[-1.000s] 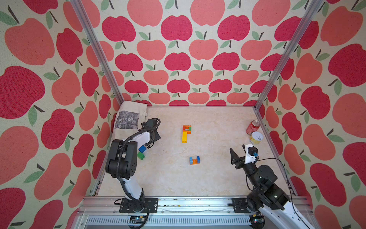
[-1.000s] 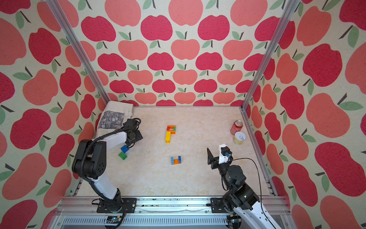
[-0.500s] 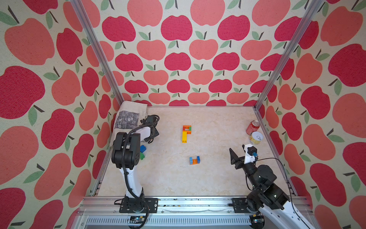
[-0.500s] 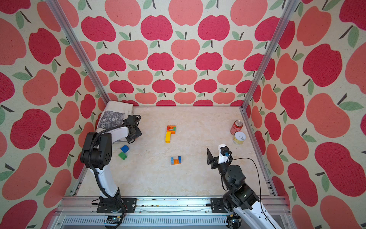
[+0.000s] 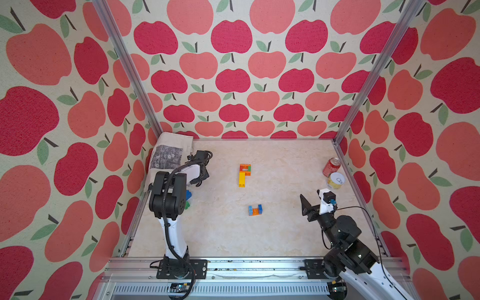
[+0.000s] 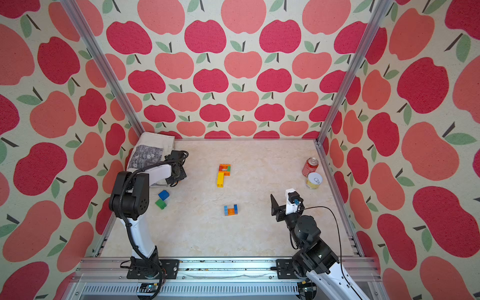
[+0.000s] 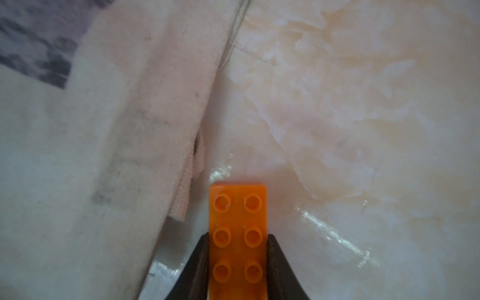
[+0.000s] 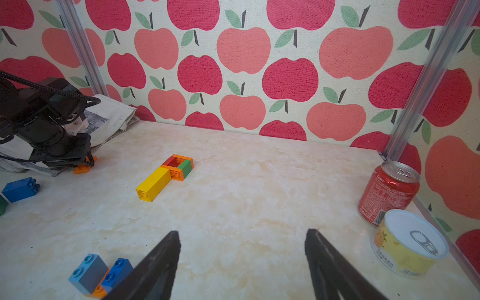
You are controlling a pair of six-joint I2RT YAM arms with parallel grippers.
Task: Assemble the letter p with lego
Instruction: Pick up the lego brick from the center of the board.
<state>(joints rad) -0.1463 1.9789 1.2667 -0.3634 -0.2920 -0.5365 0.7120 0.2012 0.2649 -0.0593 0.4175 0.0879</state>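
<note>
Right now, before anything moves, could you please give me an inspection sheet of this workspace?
Surface: pale marble-look table top, no spill seen.
Job's things: P-shaped brick build at the middle; blue and orange brick group nearer the arms; blue brick and green brick loose near the left arm.
Clutter: red soda can, yellow tin, cloth bag.
Grippers: left gripper shut on orange brick, beside the cloth bag; right gripper open, holding nothing.
Cables: black cable on the left arm; thin cable looping off the right arm.
Surroundings: apple-print walls, metal posts.
</note>
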